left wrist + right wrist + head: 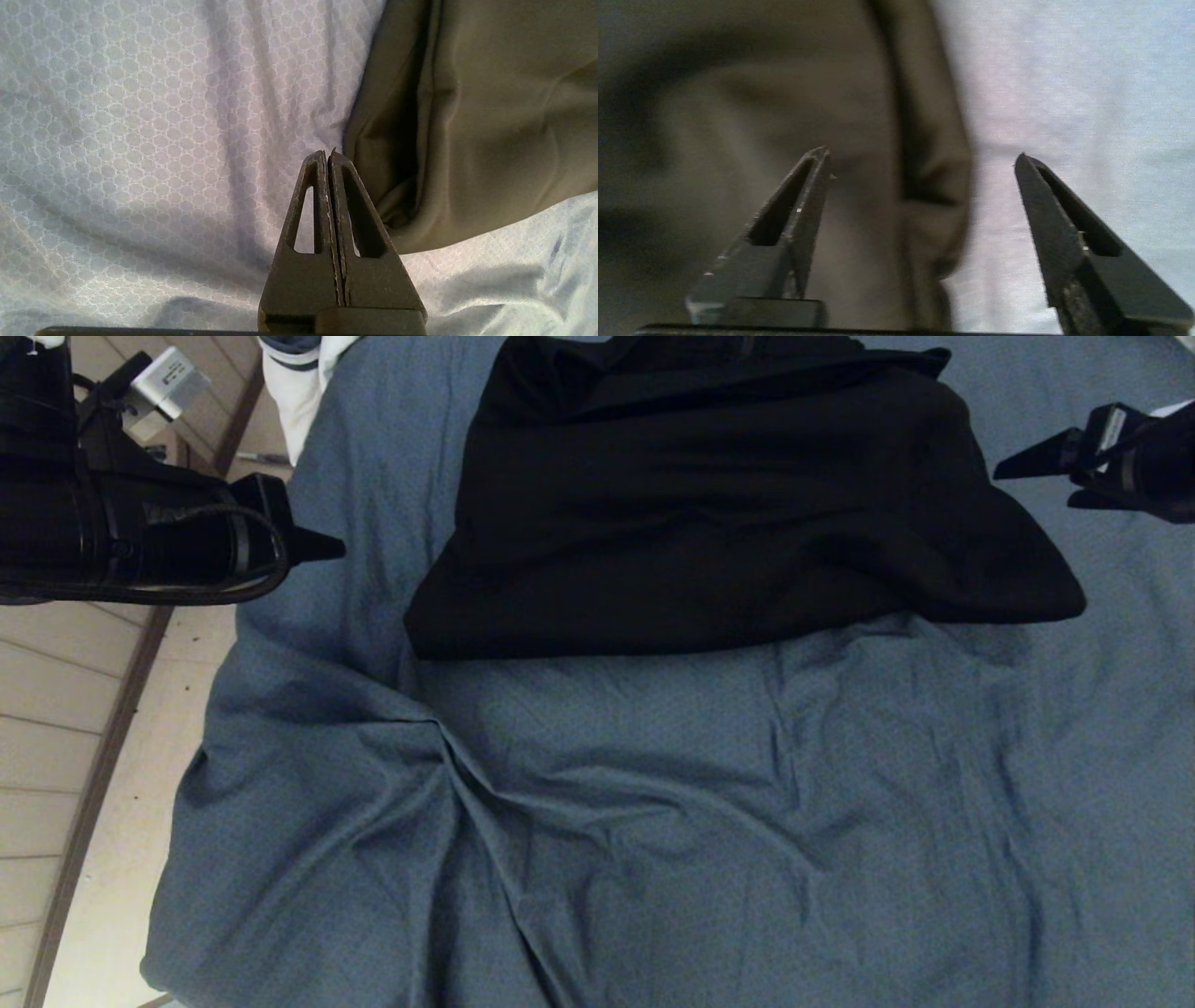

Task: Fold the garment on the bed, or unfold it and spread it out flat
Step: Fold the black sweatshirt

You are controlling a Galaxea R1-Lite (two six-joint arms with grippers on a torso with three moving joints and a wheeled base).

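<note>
Looking down from the head view, the garment [738,495] lies as a dark folded bundle on the far half of the bed [653,821], its near hem roughly straight and one corner trailing out toward the right. The left gripper [327,549] hangs off the bundle's left side, clear of the cloth, and the right gripper [1027,476] hovers just beyond the right edge, also apart from it. A likely slip from here is a grab that takes the wrinkled sheet along with the cloth, since deep creases run across the bed right up to the near hem; pulling then would drag both and spoil the fold. At the far left edge a white and navy garment [299,373] hangs by the bed's corner, beside the wooden floor [65,709], well away from the work.

From the left wrist view, the left gripper [327,154] has its fingers [303,224] pressed together with nothing between them, the tips over bare sheet just beside the garment's [490,116] rolled edge. Shut like this it cannot take hold; it would only nudge the edge.

From the right wrist view, the right gripper [922,156] has its fingers [1064,224] spread wide, straddling the border where the garment [761,116] meets the sheet. Several layers stack at that folded edge, so closing there may pinch only the top one, or too many, and skew the shape.
</note>
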